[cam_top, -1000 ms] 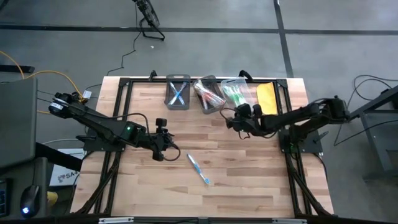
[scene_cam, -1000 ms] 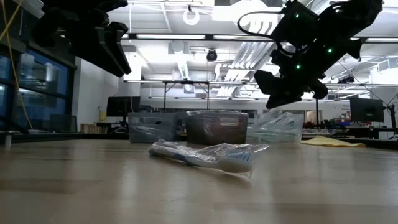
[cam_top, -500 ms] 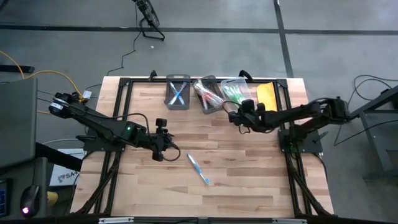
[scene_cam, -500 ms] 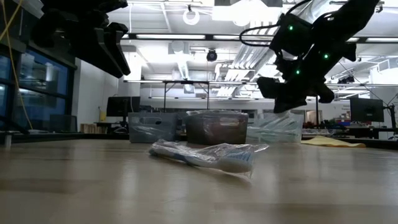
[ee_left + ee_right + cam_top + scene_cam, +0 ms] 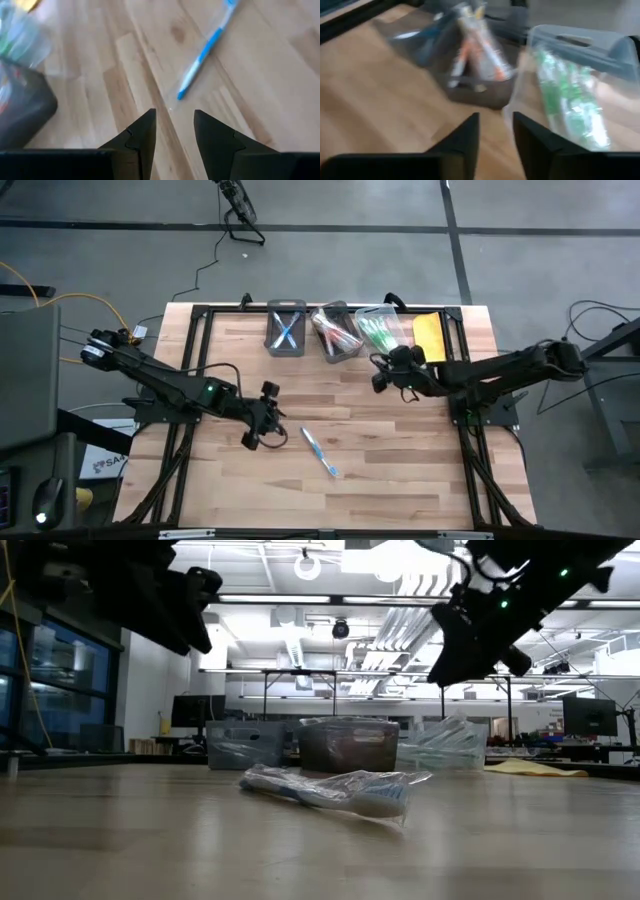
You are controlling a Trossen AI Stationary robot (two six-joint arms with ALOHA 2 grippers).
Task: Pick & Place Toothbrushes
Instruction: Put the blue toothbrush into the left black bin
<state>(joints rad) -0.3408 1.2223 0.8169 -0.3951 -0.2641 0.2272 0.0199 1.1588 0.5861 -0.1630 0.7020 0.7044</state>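
While one blue toothbrush (image 5: pixel 322 452) lies loose mid-bench | left fingers (image 5: pixel 172 131) spread, empty, beside it | right fingers (image 5: pixel 494 131) apart, empty, near bins | risk: slanted handle skids when pinched

A: What's the surface?
B: Wooden table (image 5: pixel 400 470), light planks, black frame round the edge.
A: What's lying on it?
B: One blue toothbrush (image 5: pixel 321 452) in a clear wrapper, lying loose nr the middle-front. Along the far edge: 3 bins (image 5: pixel 285 330) in a row w/ toothbrushes inside – blue, orange-red, green. Yellow flat object (image 5: pixel 429 338) just beside the green bin.
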